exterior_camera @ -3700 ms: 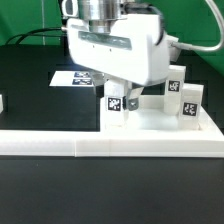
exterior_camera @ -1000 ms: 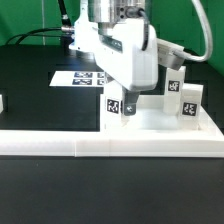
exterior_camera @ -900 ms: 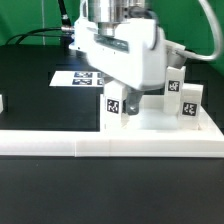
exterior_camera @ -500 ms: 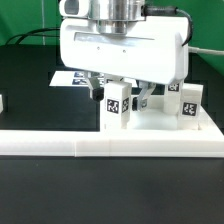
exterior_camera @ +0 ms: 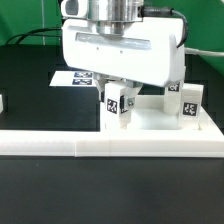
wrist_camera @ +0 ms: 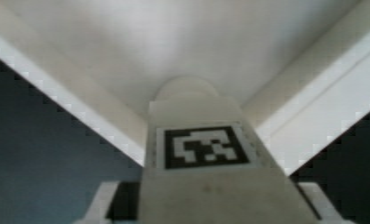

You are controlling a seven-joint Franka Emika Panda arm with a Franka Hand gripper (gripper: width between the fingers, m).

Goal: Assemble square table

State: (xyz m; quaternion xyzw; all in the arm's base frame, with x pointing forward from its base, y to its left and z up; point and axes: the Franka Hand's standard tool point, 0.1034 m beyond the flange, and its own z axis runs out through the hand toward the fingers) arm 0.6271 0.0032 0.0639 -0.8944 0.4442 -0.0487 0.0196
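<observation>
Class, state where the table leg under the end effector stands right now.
In the exterior view, the leg stands upright on the square tabletop, centre frame, left of two other legs.

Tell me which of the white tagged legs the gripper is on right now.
The leg standing nearest the low white wall, directly under the gripper, which is closed around it. The other legs stand untouched toward the exterior view's right.

Matt white plastic leg [exterior_camera: 117, 108], smooth white slab [exterior_camera: 150, 122], seemingly matt black tabletop [exterior_camera: 40, 90].

The gripper [exterior_camera: 117, 99] points straight down — fingers closed, wrist vertical.
</observation>
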